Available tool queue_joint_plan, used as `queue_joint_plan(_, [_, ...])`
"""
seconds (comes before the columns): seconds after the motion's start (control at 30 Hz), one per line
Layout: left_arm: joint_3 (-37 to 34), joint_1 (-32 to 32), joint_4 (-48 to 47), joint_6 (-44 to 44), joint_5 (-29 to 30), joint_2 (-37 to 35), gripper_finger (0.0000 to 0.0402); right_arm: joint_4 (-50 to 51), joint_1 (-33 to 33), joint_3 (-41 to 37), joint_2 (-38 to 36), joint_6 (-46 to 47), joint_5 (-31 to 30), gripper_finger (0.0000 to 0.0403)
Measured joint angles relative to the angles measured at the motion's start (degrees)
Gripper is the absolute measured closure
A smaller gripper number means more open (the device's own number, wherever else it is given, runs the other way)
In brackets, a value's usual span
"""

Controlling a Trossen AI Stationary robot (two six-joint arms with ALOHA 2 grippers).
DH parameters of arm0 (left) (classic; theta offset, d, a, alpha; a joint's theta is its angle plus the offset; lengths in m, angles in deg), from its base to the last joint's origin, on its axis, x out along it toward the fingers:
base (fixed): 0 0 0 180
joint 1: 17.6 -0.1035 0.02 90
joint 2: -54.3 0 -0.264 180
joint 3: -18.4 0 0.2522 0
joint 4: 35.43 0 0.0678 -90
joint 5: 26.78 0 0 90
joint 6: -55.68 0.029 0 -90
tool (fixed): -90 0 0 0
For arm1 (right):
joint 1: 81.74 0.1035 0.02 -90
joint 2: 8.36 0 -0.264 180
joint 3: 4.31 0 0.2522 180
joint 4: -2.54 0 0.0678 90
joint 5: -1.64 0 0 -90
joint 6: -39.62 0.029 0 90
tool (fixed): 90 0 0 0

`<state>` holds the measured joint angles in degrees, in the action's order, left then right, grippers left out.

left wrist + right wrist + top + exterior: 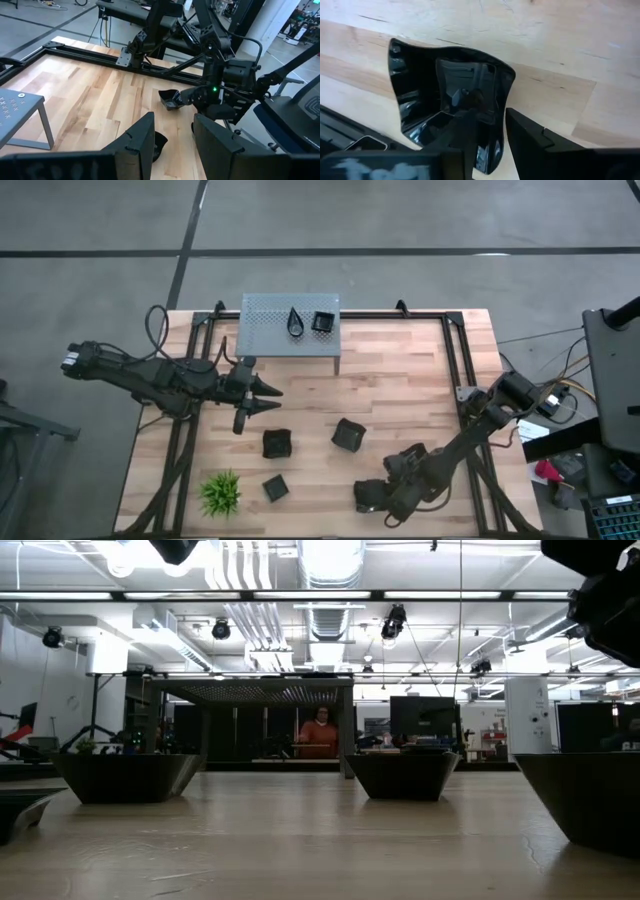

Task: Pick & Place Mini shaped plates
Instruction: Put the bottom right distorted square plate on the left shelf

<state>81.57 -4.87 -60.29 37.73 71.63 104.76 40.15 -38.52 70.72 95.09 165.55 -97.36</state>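
Several black glossy mini plates are in view. A teardrop dish (297, 322) and a square dish (323, 322) rest on the grey perforated stand (270, 330) at the far edge. Three square dishes (277, 443) (347, 434) (275, 487) sit base down on the wooden table. My right gripper (370, 498) is near the table's near edge, closing on another square dish (420, 100). My left gripper (268, 395) is open and empty, left of centre, its fingers pointing toward the table's right. My right gripper straddles one side wall of the square dish, at the rim (506, 95). One finger (465, 135) is inside the hollow and the other (530, 140) is outside. The left wrist view shows the dish (169, 98) on the table, mostly hidden behind a finger.
A small spiky green plant (220, 493) stands near the near left corner. A black metal frame (455, 370) runs along the table's sides. Bare wood lies between the stand and the loose dishes. A person (320, 735) shows far behind the table.
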Motion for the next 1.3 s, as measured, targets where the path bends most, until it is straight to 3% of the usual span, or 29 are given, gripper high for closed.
queue_joint_plan(0.4, [0.0, -0.01, -0.05, 0.88, -0.01, 0.0, 0.0271, -0.43, -0.02, 0.36, 0.35, 0.06, 0.0, 0.0342])
queue_joint_plan(0.6, [0.0, 0.0, 1.1, 0.92, -0.04, -0.07, 0.0271, -3.16, -0.12, 0.36, 0.18, 0.07, 0.0, 0.0388])
queue_joint_plan(1.0, [0.0, -0.01, 10.68, 4.82, -4.13, -0.8, 0.0271, -10.0, -5.66, 0.36, -5.9, -6.35, 0.33, 0.0394])
queue_joint_plan(1.13, [0.47, -0.02, 15.31, 6.61, -6.72, 0.93, 0.0271, -16.58, -9.61, 0.36, -8.88, -10.54, 5.57, 0.0394])
queue_joint_plan(1.3, [3.13, -0.02, 14.9, 7.51, -14.53, 5.12, 0.0271, -24.2, -14.1, 0.38, -10.78, -13.2, 14.27, 0.0394])
